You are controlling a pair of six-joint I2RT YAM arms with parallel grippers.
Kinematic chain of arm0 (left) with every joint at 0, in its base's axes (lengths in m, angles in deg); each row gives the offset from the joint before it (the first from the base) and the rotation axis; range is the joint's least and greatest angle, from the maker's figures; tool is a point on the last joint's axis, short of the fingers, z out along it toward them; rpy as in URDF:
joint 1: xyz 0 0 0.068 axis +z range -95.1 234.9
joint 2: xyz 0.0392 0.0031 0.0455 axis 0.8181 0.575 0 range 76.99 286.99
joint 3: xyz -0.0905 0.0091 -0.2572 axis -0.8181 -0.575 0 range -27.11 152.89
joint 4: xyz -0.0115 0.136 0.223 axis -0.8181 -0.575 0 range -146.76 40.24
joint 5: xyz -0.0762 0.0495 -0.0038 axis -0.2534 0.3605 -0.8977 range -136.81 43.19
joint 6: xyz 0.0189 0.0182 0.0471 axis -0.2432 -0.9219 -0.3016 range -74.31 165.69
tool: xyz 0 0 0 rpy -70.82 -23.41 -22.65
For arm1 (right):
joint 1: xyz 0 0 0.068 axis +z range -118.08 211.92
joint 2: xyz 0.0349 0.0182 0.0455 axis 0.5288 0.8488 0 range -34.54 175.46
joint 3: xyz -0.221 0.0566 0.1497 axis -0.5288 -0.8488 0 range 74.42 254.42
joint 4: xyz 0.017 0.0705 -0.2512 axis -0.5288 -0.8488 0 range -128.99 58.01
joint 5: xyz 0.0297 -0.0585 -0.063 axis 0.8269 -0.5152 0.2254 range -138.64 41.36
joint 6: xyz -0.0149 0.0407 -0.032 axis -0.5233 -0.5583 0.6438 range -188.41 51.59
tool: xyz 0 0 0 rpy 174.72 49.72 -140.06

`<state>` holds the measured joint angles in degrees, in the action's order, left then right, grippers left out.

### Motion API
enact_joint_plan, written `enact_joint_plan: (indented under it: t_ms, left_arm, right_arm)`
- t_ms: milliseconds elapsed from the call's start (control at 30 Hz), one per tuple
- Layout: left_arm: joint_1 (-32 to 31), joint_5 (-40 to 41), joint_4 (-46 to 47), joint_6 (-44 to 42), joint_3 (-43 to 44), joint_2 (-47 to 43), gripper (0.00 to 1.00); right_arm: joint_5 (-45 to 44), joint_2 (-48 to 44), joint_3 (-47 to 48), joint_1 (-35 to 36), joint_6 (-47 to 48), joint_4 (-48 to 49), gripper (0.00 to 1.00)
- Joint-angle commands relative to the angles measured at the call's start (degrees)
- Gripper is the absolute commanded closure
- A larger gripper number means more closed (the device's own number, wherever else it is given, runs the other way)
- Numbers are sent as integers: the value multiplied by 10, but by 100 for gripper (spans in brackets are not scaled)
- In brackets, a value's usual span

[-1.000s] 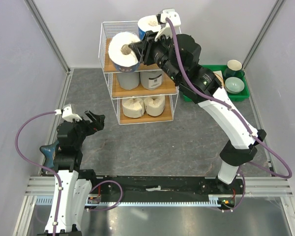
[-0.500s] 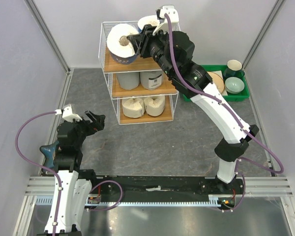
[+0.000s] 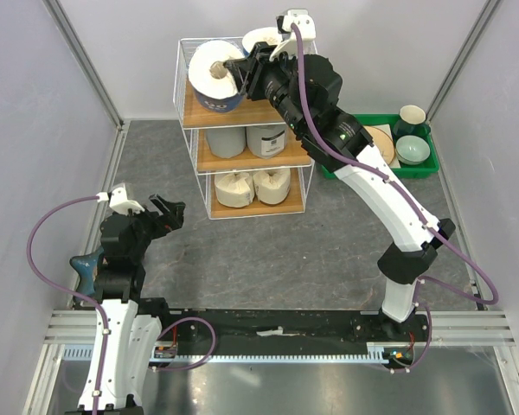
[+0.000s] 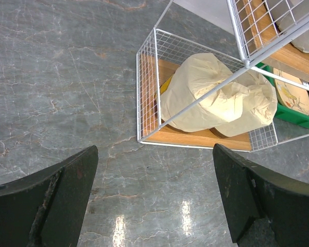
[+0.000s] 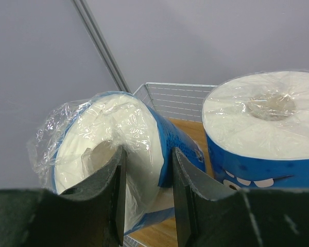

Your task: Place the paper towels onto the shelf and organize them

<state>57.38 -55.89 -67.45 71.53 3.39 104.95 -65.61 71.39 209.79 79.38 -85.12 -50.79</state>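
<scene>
Currently R fingers (image 5: 147, 190) are clamped on a blue-wrapped roll (image 5: 121, 134): one finger sits in the hollow core, the other outside on the wrap, so they're only part-open w/ the roll wall between them. Roll is tilted, core end facing up toward the top cam, over the L half of the shelf (image 3: 253, 161) top tier; can't tell if it touches the wood. 2nd blue roll (image 5: 262, 128) stands upright just beside it on the R half of that tier. Mid tier has 2 grey rolls (image 3: 227, 140) side by side, bottom tier 2 cream rolls (image 4: 211, 92). L fingers (image 4: 154, 170) are spread wide, holding nothing, above the grey tabletop (image 4: 67, 77), apart from the shelf. Green tray (image 3: 419, 170) sits R of the shelf.
</scene>
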Motion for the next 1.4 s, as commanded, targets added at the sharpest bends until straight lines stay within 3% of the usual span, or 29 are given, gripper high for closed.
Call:
enact_joint_plan:
  t_ms: [0,233,500,767,1167,1367]
  left_arm:
    - [-1,8,2,-16,-2,-4,1]
    - [-2,9,2,-16,-2,-4,0]
    - [-3,8,3,-16,-3,-4,0]
    - [-2,8,3,-16,-2,-3,1]
    - [-3,8,3,-16,-2,0,0]
    - [-3,7,2,-17,-2,2,0]
  right_arm:
    - [-2,-12,-4,-5,-3,28,60]
    - [-7,-15,-12,-7,1,29,54]
    - [-11,-21,-14,-10,5,36,37]
    - [-15,-31,-20,-11,8,44,34]
    - [40,-168,-153,-11,16,99,27]
    - [58,-320,-321,-11,19,88,25]
